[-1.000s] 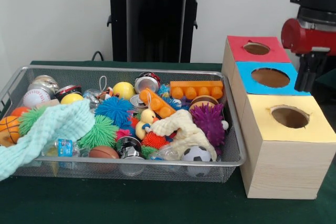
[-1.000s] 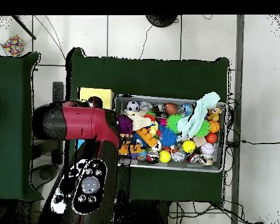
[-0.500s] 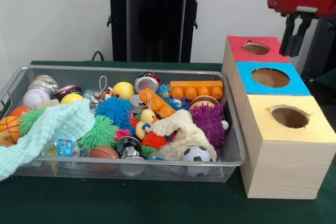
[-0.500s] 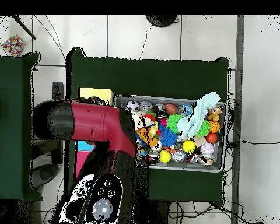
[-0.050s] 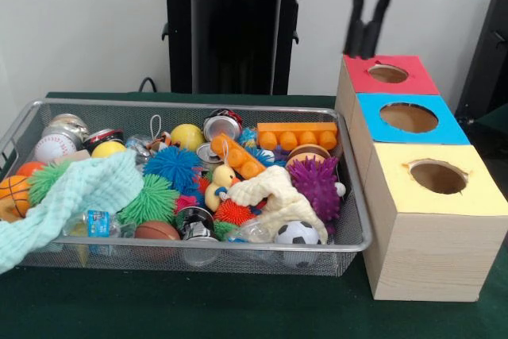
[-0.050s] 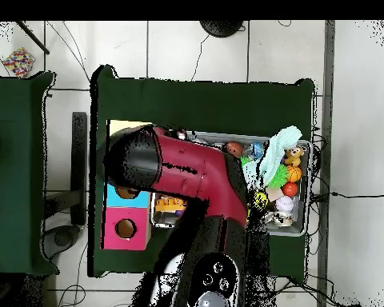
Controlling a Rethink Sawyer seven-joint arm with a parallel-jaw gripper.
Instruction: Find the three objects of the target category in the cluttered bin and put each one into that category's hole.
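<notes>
Front view: wire bin (image 5: 359, 237) sits left on table (image 5: 238, 315); row of three boxes (image 5: 432, 220) just right of it, running near to far. In bin: towel (image 5: 75, 196) at left draped over near-left rim, soccer ball (image 5: 297, 233) near-right, toy brick (image 5: 298, 134) far-right, baseball (image 5: 54, 148) far-left. Gripper (image 5: 363, 33) hangs above the middle and nearest boxes.

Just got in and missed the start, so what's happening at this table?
A red and black robot arm is sorting toys from a wire bin into three boxes with holes on top: red, blue and yellow. Right now its tool hangs empty in the air, fingers close together, near the blue and yellow boxes and beside the bin. The bin is full of clutter: balls, spiky toys, an orange block, a rubber duck and a mint cloth draped over its edge.
</notes>
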